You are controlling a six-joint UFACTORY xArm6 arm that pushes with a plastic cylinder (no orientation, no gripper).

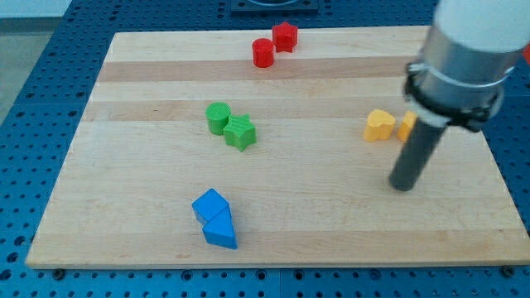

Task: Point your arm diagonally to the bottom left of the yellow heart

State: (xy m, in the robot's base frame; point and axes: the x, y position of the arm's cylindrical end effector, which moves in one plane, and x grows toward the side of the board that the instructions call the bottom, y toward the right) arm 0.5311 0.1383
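Blue blocks (216, 218) are sitting nearest us on the wooden table (124, 207). We are resting our tip (402, 185) just below and right of the yellow heart (379, 125); no jaws are showing. Red blocks (274, 45) are lying farthest.

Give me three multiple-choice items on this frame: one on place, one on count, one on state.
1. Where is my tip relative to the yellow heart?
A. below it, slightly toward the view's right
B. above it
C. far toward the view's left

2. How many green blocks lie on the board?
A. one
B. two
C. four

3. How do the two blue blocks sit?
A. far apart
B. stacked
C. touching side by side

Answers:
1 A: the rod's end sits under the heart, a little rightward.
2 B: a green cylinder and a green star.
3 C: the blue cube meets the blue wedge.
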